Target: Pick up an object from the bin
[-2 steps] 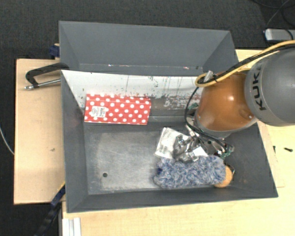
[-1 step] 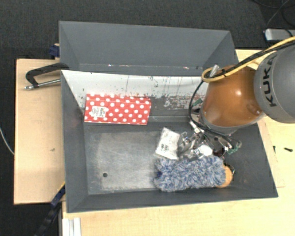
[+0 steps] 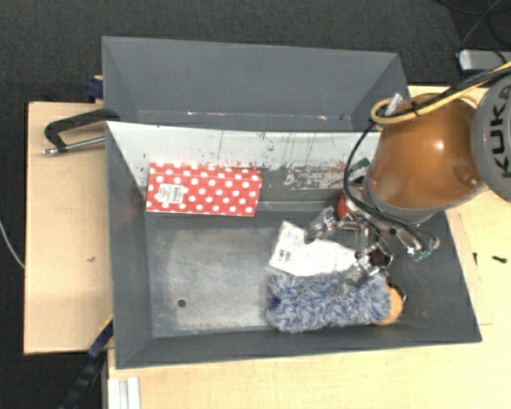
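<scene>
Hanging near right wall (image 3: 451, 301) — gripper (image 3: 368, 261), perhaps touching fuzzy blue cloth (image 3: 324, 305).

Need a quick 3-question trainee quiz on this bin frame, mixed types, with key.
1. True or false: the red polka-dot box lies against the rear wall of the bin.
2. Which thing is the gripper nearest to? A) the red box B) the fluffy blue-and-white cloth C) a green bottle
3. Fill in: the white tag lies at the cloth's ____ edge (front or rear).
Key: 1 true; 2 B; 3 rear.
</scene>
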Robot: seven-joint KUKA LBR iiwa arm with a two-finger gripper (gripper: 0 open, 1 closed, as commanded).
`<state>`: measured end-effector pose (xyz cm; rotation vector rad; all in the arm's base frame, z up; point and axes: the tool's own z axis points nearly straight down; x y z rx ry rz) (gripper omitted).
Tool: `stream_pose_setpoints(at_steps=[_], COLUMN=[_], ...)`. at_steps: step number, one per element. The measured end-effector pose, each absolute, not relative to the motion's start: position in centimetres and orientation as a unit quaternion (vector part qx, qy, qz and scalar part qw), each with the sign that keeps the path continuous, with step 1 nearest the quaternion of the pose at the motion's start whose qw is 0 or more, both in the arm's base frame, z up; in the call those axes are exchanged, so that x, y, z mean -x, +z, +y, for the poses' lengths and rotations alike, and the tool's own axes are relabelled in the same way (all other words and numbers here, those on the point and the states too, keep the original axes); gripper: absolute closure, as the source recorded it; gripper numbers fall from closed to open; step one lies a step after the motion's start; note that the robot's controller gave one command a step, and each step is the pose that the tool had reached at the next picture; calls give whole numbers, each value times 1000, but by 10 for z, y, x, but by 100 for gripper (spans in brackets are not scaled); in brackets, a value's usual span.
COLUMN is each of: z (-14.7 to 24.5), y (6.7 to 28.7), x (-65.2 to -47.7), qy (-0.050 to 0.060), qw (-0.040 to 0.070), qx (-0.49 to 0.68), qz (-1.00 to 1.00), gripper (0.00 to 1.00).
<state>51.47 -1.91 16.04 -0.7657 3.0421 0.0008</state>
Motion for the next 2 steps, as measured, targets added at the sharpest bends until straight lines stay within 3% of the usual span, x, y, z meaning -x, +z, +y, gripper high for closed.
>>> stream_pose_setpoints(at_steps=[2], z=[-19], y=[159], x=[-515], qy=[0], qw=[2], qx=[246], qz=[969], gripper=[0])
